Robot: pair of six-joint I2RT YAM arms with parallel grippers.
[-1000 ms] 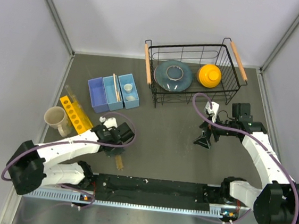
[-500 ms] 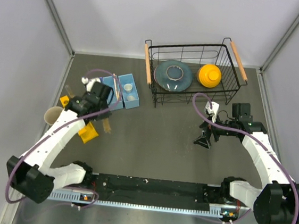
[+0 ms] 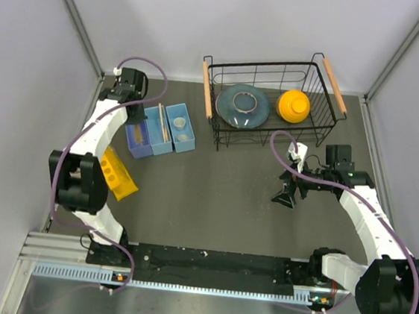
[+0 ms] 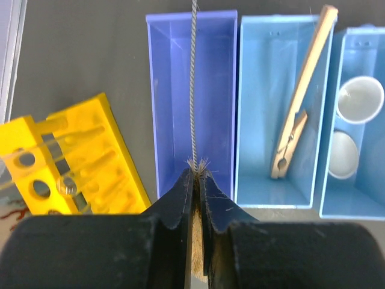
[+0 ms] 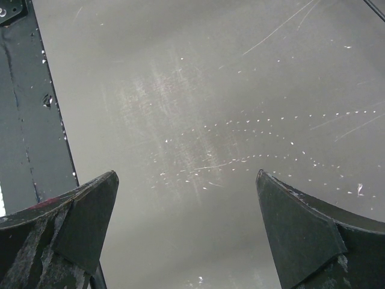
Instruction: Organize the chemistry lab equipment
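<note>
Around the edges first: in the upper right of the overhead view a wire basket (image 3: 207,89) holds a plate (image 3: 242,104) and a yellow bowl (image 3: 294,104), well apart from the action. At left, a yellow rack (image 4: 114,150) lies on the bench (image 3: 220,196) just beside the bins, with clear rods (image 4: 84,133) lying across it.

Three bins sit side by side. The middle bin (image 4: 258,120) holds the wooden stick (image 4: 301,102), slanting from top right down to lower left. The right bin (image 4: 352,42) holds two white dishes (image 4: 360,99), one above the other in the wrist view. Nothing blocks the left bin (image 4: 171,90) from above.

Now the left claw (image 4: 197,174): it is clamped tight on the brush (image 4: 193,84), pinching it at the amber bristles, which poke out between the fingers. The thin wire stem runs straight up the frame from the fingertips, hanging over the length of the left bin. Whether it touches the bin floor, I cannot tell.

Over on the right, the right claw (image 5: 185,180) is spread wide with nothing between its fingers, only scratched bare bench below, just right of centre in the overhead frame, near the basket.
</note>
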